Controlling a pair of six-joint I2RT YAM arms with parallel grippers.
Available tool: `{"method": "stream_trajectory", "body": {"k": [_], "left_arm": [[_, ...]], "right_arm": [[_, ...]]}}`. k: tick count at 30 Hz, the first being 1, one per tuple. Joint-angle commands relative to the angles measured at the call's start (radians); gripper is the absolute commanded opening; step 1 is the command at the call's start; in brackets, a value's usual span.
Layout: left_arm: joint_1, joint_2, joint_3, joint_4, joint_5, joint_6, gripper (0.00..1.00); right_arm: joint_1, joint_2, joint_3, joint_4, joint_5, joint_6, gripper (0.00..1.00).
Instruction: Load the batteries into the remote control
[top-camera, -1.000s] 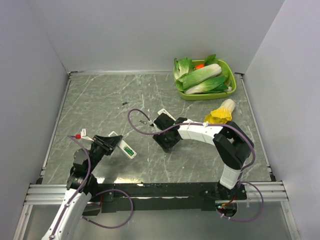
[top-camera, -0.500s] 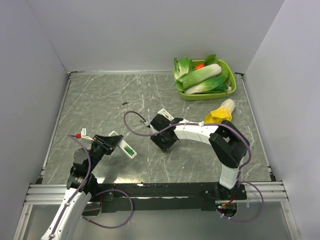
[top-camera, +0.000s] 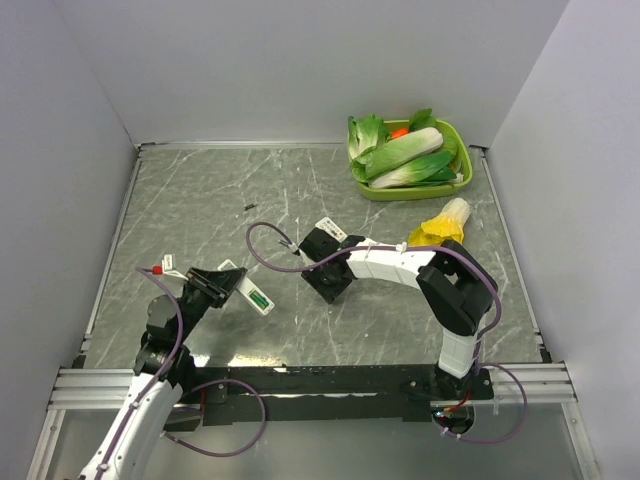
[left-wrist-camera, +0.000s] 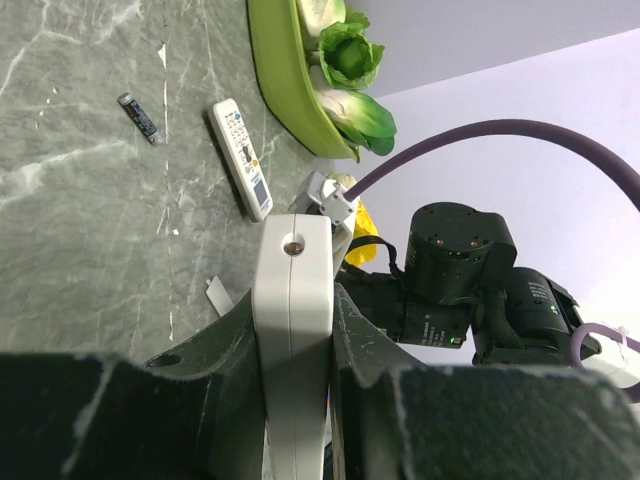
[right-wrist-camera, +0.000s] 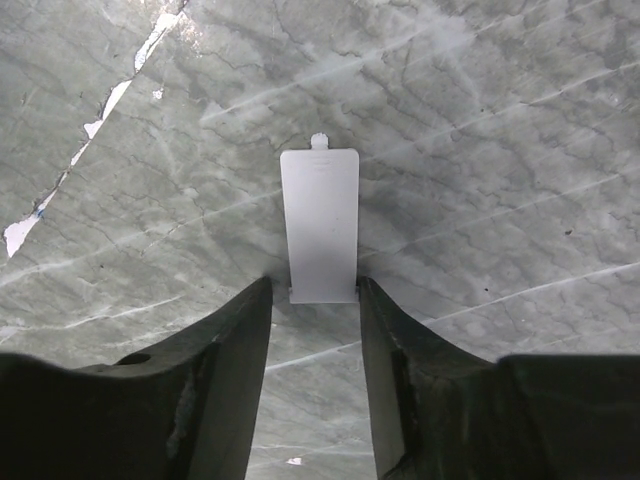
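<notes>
Jaws of the left gripper (top-camera: 218, 284) were seen pressed on the two faces of the remote control (left-wrist-camera: 292, 300), which was held edge-on above the table (top-camera: 200, 190) at its near left part. In the top view something green, judged to be the batteries (top-camera: 256, 298), was seen in the open rear compartment; whether both were seated could not be told. Jaws of the right gripper (right-wrist-camera: 318, 300) were spread on both sides of the near end of a white battery cover (right-wrist-camera: 320, 215) lying flat on the table; one pad seemed to touch its edge and a narrow gap was seen at the other, so no firm pinch was judged to be made yet. Because the cover is thin and flat, it could be pushed along the surface or could slip out when the jaws close, and the fingertips could scrape the stone. If the remote were tilted, the batteries could fall out. A wider remote (left-wrist-camera: 240, 158) with coloured buttons lay near a green tray (left-wrist-camera: 285, 70); its button markings were too small to be read, and no brand was legible anywhere.
</notes>
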Motion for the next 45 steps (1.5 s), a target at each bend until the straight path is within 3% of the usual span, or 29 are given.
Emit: {"method": "stream_trajectory", "body": {"k": [1,9,15,20,30,45], "left_arm": [[-0.001,0.062,-0.125,0.145,0.029,-0.013,0.02],[0.001,0.223,-0.165,0.340,0.040,-0.029,0.02],[-0.001,0.321,-0.199,0.486,0.014,-0.007,0.02],[-0.001,0.378,-0.200,0.571,0.025,0.002,0.02],[-0.001,0.320,-0.200,0.495,0.020,0.008,0.02],[0.001,0.257,-0.199,0.415,-0.034,-0.042,0.02]], "right_arm": [[0.005,0.018,0.003,-0.036,0.011,-0.002,0.42],[0.007,-0.019,-0.014,-0.039,0.006,0.011,0.33],[0.014,-0.070,-0.022,-0.036,0.003,0.018,0.18],[0.025,-0.115,-0.011,-0.046,0.016,0.021,0.16],[0.066,-0.221,0.058,-0.120,0.051,0.018,0.14],[0.226,-0.283,0.345,-0.296,0.077,0.046,0.14]]}}
